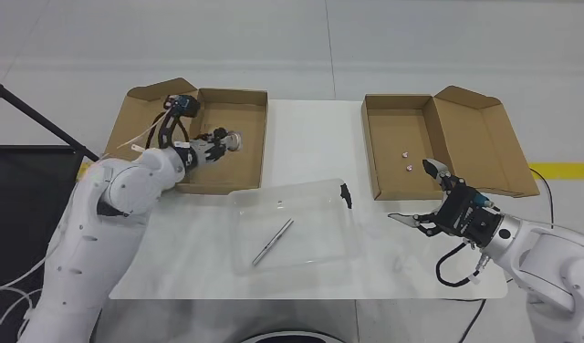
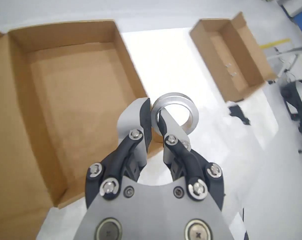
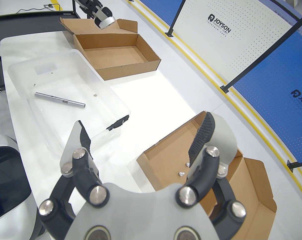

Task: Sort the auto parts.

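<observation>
Auto parts are being sorted on a white tabletop [image 1: 310, 133], and the broadest hazard is judged to be displacement of the containers standing on it. The left cardboard box [image 1: 263, 142] and the right cardboard box [image 1: 369, 151] look light and unsecured, so either could be shoved if clipped by an arm. The clear tray [image 1: 319, 243] between them could likewise be nudged. The right gripper [image 3: 145, 121], spread wide and holding nothing, is poised above the tabletop just beside the near corner of the right cardboard box, where a low sweep toward the tray might catch a wall. A thin metal rod [image 1: 273, 242] lies flat on the tray floor and could be rolled away rather than pinched. A metal ring [image 2: 194, 117] is held by the left gripper [image 2: 153, 116] above the left cardboard box. One finger is inside the hole and one outside, closed on a short stretch of smooth wall, so the ring could pivot or slip, and if released high it might bounce out. A small black clip [image 1: 346, 195] sits at the tray corner nearest the right cardboard box and could be knocked off. Two tiny screws [image 1: 408, 168] in that box could be scattered by a jolt.
</observation>
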Robot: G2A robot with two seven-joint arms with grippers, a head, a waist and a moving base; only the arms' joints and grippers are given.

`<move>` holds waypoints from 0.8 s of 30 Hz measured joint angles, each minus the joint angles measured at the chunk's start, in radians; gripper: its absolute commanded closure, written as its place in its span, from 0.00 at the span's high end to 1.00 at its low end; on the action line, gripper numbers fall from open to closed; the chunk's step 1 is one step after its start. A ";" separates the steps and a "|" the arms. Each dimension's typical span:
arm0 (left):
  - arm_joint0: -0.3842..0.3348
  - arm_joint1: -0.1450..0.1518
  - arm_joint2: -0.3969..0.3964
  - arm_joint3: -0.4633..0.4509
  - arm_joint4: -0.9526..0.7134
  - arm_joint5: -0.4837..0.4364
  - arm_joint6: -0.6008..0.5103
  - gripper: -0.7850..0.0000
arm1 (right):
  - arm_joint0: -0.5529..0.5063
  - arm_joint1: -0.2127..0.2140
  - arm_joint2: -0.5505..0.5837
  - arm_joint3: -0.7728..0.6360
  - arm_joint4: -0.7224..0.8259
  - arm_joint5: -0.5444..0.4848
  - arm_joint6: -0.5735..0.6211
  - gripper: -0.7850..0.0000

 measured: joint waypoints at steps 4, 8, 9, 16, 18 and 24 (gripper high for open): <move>-0.102 -0.009 0.072 0.159 0.101 0.030 -0.020 0.00 | 0.000 0.000 0.000 0.000 0.000 0.000 0.000 1.00; -0.196 -0.031 0.190 0.307 0.207 0.055 -0.019 0.00 | 0.000 0.000 0.000 0.000 0.000 0.000 0.000 1.00; -0.223 -0.040 0.227 0.350 0.224 0.061 -0.017 0.00 | 0.000 0.000 0.000 0.000 0.000 0.000 0.000 1.00; -0.334 -0.093 0.381 0.549 0.275 0.079 0.033 0.04 | 0.000 0.000 0.000 0.000 0.000 0.000 0.000 1.00; -0.357 -0.105 0.401 0.592 0.265 0.073 0.039 0.24 | 0.000 0.000 0.000 0.000 0.000 0.000 0.000 1.00; -0.394 -0.123 0.414 0.662 0.231 0.054 0.050 0.77 | 0.000 0.000 0.000 0.000 0.000 0.000 0.000 1.00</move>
